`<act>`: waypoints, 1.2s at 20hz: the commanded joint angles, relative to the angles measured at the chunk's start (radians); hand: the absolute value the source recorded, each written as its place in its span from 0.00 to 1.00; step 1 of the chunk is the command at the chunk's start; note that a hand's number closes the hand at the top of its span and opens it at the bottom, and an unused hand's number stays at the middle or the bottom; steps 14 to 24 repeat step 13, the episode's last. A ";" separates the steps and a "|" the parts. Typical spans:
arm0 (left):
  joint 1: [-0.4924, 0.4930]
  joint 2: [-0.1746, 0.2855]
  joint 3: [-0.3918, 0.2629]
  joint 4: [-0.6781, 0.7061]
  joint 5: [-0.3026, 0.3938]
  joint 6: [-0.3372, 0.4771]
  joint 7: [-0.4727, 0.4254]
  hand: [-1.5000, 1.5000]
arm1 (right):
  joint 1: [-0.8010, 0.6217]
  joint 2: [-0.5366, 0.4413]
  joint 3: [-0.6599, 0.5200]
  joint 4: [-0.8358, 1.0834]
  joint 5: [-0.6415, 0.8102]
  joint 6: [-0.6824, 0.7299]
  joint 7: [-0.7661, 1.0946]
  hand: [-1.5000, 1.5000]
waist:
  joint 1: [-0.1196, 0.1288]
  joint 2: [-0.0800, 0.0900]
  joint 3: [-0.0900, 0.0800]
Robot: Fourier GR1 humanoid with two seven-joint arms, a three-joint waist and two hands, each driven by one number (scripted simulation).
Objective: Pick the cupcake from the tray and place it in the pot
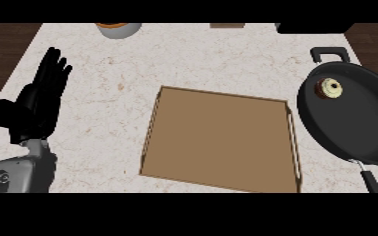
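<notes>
Fingers (53,69) straight and released, holding and touching nothing, the robot's left hand (35,102) rests upright at the left edge of the pale stone bench (184,55). The right hand is out of view. The brown tray (221,140) at centre lies bare, while the cupcake (331,88) sits inside the black pot (336,130) at the right, near its far rim. The placing step looks done; the next move likely calls for no grasp, only hands held clear of the pot. A grey cup (118,29) stands at the far edge.
</notes>
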State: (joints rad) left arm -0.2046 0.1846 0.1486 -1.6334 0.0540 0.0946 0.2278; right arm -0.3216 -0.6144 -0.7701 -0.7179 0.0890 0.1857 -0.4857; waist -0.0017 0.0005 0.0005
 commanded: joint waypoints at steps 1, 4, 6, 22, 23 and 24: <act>0.030 -0.003 -0.004 -0.087 0.009 0.003 0.069 0.50 | 0.027 -0.056 0.005 0.039 -0.051 0.058 -0.010 0.00 | 0.005 -0.001 0.000; -0.013 -0.011 -0.020 -0.037 -0.017 0.015 0.038 0.50 | 0.057 -0.184 -0.036 0.189 -0.059 0.170 -0.096 0.00 | 0.006 0.002 0.001; -0.019 0.012 0.028 0.074 0.010 -0.032 -0.061 0.50 | 0.030 -0.168 0.002 0.197 -0.062 0.135 -0.101 0.00 | 0.004 0.002 0.000; 0.088 -0.007 0.001 -0.102 0.012 -0.022 0.022 0.50 | 0.090 -0.246 0.001 0.244 -0.095 0.204 -0.135 0.00 | 0.006 -0.001 0.000; 0.088 -0.007 0.001 -0.102 0.012 -0.022 0.022 0.50 | 0.090 -0.246 0.001 0.244 -0.095 0.204 -0.135 0.00 | 0.006 -0.001 0.000; 0.088 -0.007 0.001 -0.102 0.012 -0.022 0.022 0.50 | 0.090 -0.246 0.001 0.244 -0.095 0.204 -0.135 0.00 | 0.006 -0.001 0.000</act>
